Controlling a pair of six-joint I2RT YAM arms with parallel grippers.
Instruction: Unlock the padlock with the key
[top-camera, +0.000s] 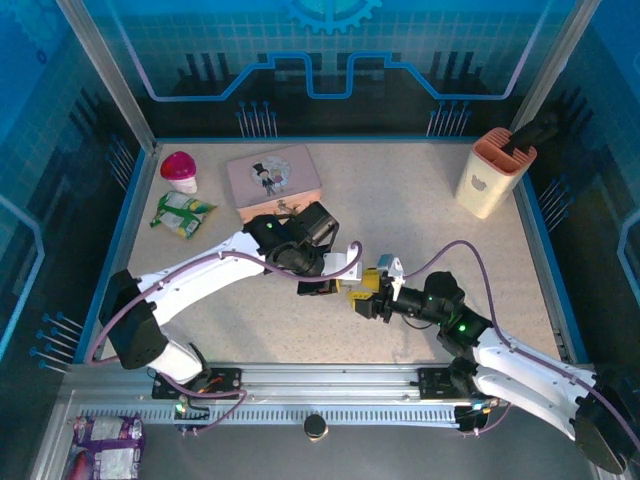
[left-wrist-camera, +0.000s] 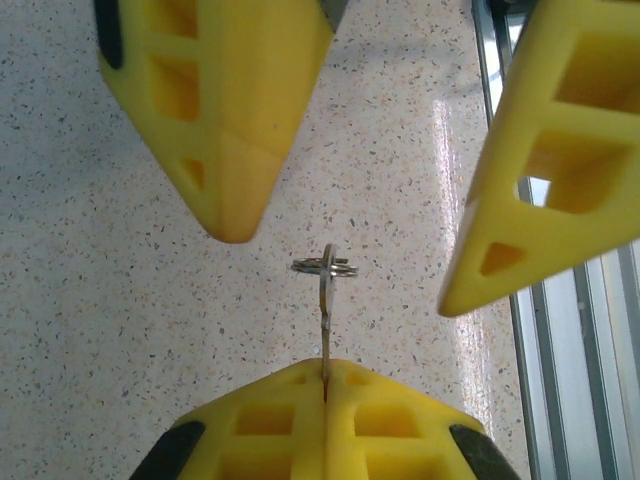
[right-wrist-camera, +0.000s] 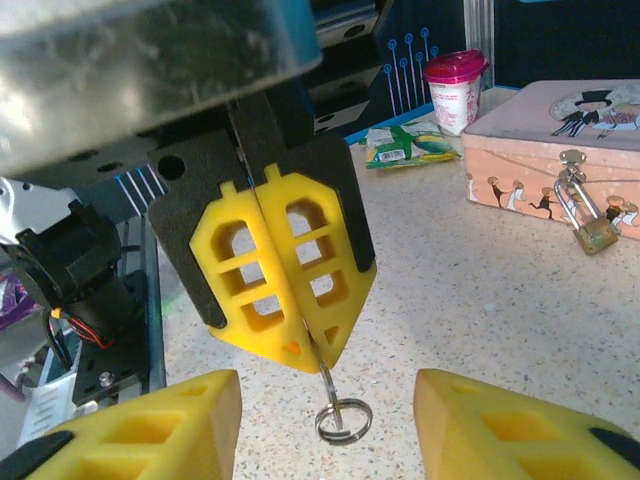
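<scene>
Key (right-wrist-camera: 327, 383), thin grey metal on a ring, sits clamped in the left gripper (right-wrist-camera: 314, 356); the right gripper (top-camera: 365, 296), jaws apart, flanks it.

There is one key (left-wrist-camera: 325, 310), one padlock (right-wrist-camera: 597, 235), one pink tin (top-camera: 273, 180), one cup with a pink lid (top-camera: 180, 171), one green snack bag (top-camera: 183, 213), one purple bag (top-camera: 108, 440) and one tall peach pot (top-camera: 490, 180).

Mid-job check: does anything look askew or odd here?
The key sits ring-end out in the shut left gripper, its blade hidden between the jaws, so it probably can't enter the padlock as held.
</scene>
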